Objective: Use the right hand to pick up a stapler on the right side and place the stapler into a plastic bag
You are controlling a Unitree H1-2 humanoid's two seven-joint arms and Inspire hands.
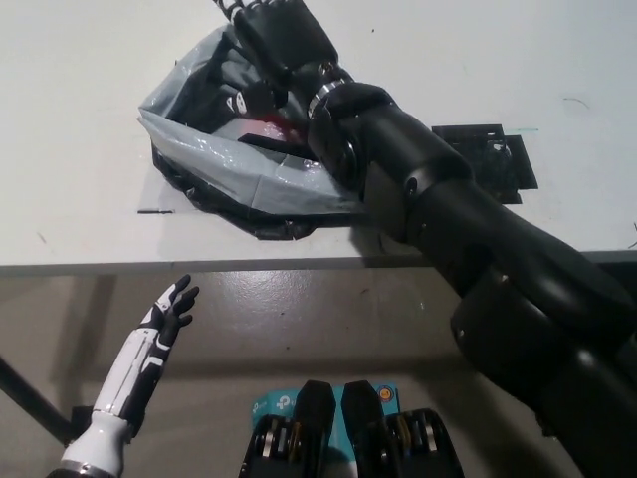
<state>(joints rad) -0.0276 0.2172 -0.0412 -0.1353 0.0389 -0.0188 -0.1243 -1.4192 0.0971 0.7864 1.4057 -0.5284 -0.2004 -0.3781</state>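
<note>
The red and black stapler [264, 129] seems to lie inside the crinkly grey plastic bag [199, 149], so the job looks nearly done. The black right hand [284, 35] is above the bag, and I cannot tell its grip. The white left hand [164, 324] rests low, spread and empty.

The black right arm [468, 229] comes in from the lower right and stretches diagonally up and to the left. Its right hand [284, 35] sits at the top edge of the view, back toward the camera. The white left hand [169, 317] rests at the lower left, pointing upward, fingers [183, 292] apart and holding nothing.
</note>
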